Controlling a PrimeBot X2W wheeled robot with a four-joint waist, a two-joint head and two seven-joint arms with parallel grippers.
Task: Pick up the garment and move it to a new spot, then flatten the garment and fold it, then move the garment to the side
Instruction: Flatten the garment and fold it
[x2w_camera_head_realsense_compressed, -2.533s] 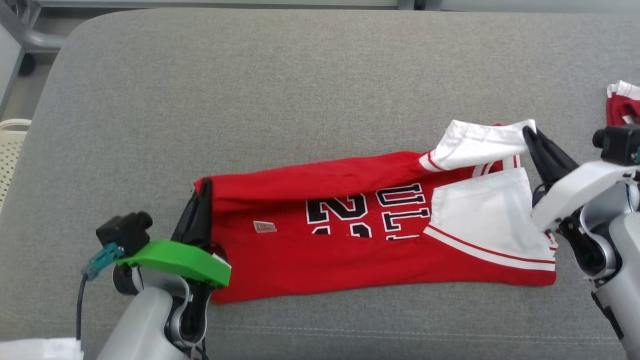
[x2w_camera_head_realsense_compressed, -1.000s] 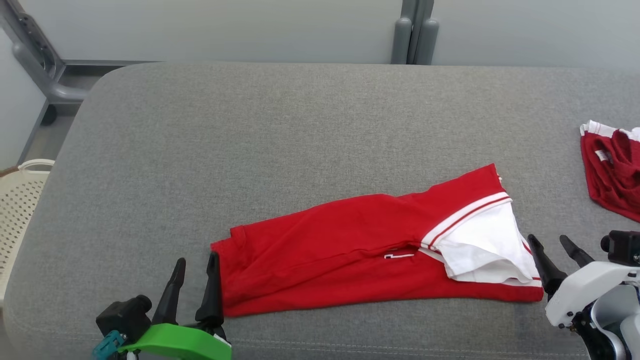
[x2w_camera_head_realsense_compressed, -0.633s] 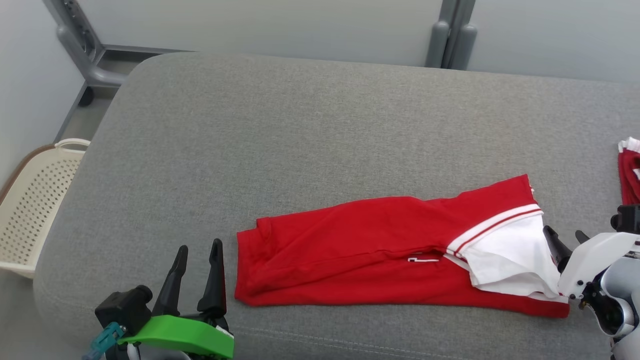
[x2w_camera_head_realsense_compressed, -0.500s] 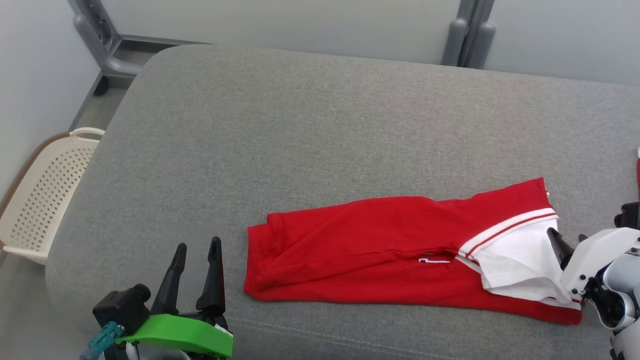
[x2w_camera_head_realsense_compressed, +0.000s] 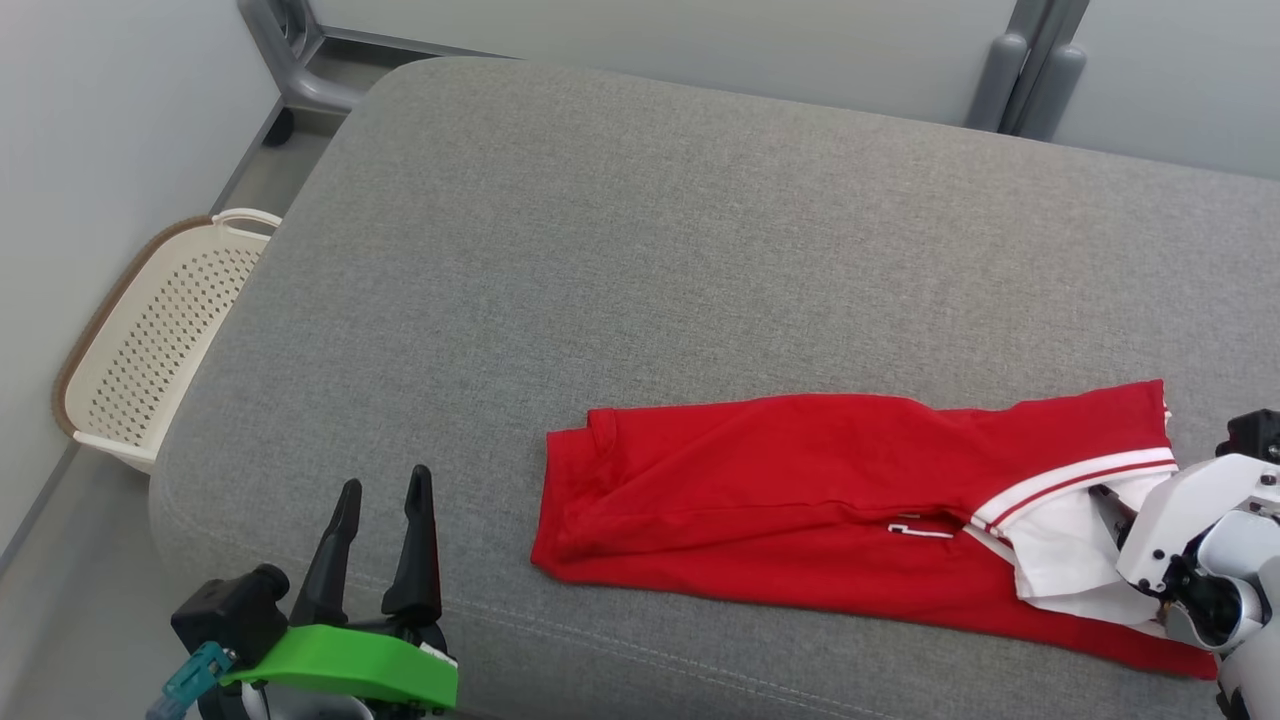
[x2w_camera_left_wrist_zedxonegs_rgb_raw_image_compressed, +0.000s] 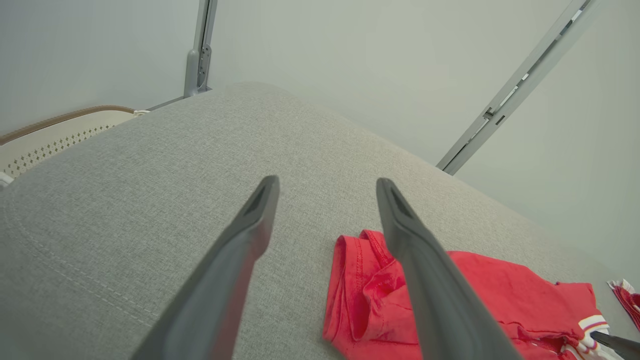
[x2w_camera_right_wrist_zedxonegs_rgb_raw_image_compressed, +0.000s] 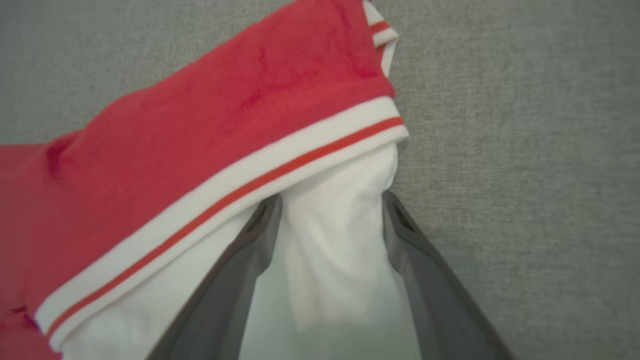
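- Left gripper: 2 fingers apart, empty, over front edge of cushion.
- Right gripper: fingers apart, straddling white fold of garment.
- Red garment: folded lengthwise, lying front-right on cushion.
- Basket: floor, far left.

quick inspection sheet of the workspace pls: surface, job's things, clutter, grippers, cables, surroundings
surface: grey cushion, bare fabric with a seam along the near edge
job's things: red garment folded into a long strip, white panel at its right end
clutter: small red-and-white cloth beyond the garment's far end
grippers: left gripper open, beside the garment's left end, apart from it; right gripper open, white fabric between its fingers
cables: teal plug at the left wrist
surroundings: cream basket left of the cushion; grey frame posts behind
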